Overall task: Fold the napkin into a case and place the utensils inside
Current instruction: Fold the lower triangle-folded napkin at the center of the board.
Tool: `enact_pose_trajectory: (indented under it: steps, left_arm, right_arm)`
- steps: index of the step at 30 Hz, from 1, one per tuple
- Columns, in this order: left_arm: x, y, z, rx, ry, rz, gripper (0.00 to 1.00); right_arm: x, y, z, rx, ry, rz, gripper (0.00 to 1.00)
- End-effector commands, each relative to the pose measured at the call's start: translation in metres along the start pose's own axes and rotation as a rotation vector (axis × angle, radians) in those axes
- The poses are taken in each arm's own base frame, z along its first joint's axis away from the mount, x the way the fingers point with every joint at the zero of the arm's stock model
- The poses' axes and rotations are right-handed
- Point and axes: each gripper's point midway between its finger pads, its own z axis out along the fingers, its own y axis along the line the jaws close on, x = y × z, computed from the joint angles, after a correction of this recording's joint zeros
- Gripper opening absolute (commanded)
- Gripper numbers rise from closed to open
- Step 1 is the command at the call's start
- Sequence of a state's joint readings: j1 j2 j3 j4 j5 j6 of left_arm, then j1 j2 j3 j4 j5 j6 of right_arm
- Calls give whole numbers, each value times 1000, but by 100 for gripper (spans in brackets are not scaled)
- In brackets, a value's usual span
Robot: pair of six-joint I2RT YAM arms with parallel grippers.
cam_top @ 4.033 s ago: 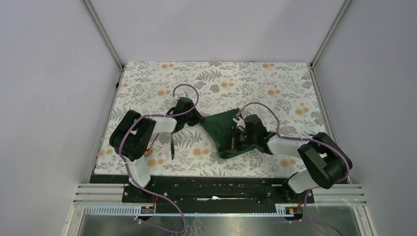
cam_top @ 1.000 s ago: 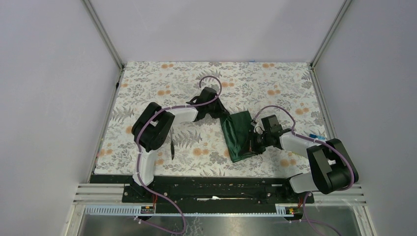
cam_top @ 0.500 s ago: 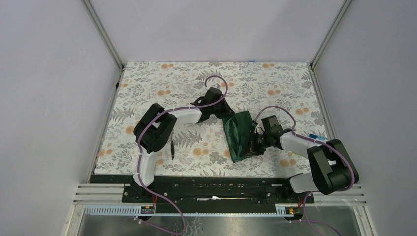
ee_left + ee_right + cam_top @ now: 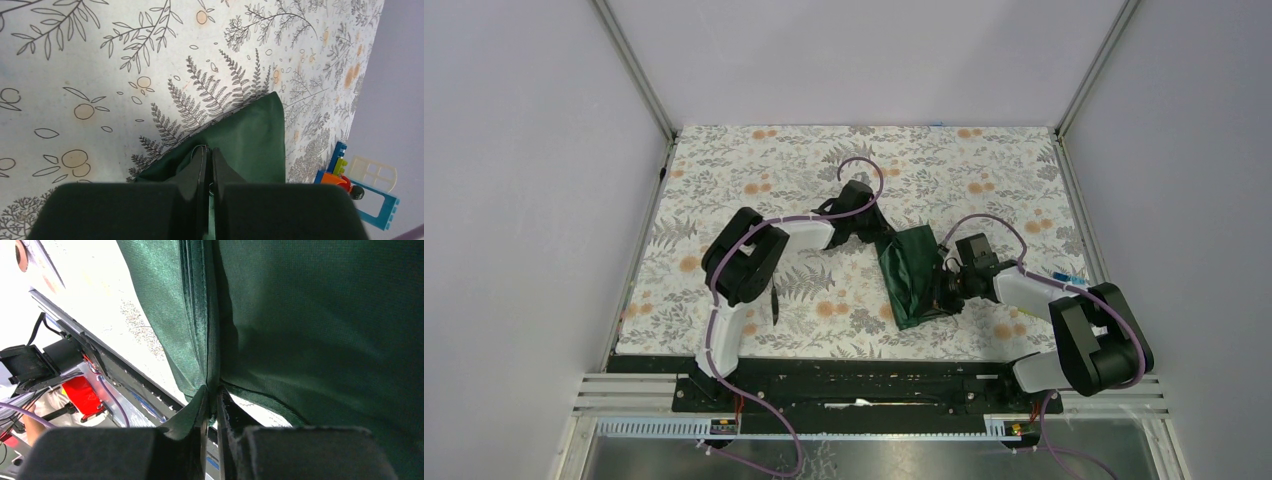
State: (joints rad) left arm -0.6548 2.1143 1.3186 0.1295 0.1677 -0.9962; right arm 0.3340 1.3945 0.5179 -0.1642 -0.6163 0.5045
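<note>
Top external view: I see the napkin (image 4: 912,278) folded into a longish dark green shape on the tablecloth (image 4: 754,160), right of the table's middle, with one arm reaching to it from each side.
Napkin lie: its long side runs from far to near, slightly slanted, and I cannot tell from above how many layers it has.
Left gripper: the left gripper (image 4: 876,241) sits at the napkin's far-left corner, touching it.
Left pincer state: in the left wrist view I see the fingers (image 4: 194,172) drawn almost together, with a thin layer of green fabric pinched in the slit between them. They are narrow and holding the napkin.
Right gripper: the right gripper (image 4: 940,290) meets the napkin's right-hand long edge, towards the near end.
Right pincer state: from the right wrist view the fingers (image 4: 192,412) are closed on a stitched hem where several layers stack up. They are narrow and clamped on the napkin, and the cloth fills most of that view.
Knife: the black knife (image 4: 775,303) lies on the tablecloth near the left arm's elbow, well apart from the napkin and outside it.
Toy blocks: the bright toy blocks (image 4: 334,178) sit near the table's right edge, just past the napkin's corner as the left wrist camera sees it and not touching the fabric.
</note>
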Motion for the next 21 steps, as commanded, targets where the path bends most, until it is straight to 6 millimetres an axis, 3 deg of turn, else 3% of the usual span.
enact_pose_trajectory:
  steps: [1,6,14,21]
  left_arm:
    - [-20,-20,4,64,-53,5,0]
    - [-19,-17,7,59,-54,4,0]
    - [-19,-16,8,62,-53,0,0]
    - [-21,-18,7,71,-54,3,0]
  right_arm:
    - [-13,4,-6,18,-33,-29,15]
    - [-21,3,-14,67,-62,-56,24]
    - [-46,12,-39,156,-147,-118,52]
    - [-59,37,-40,62,-165,-156,56]
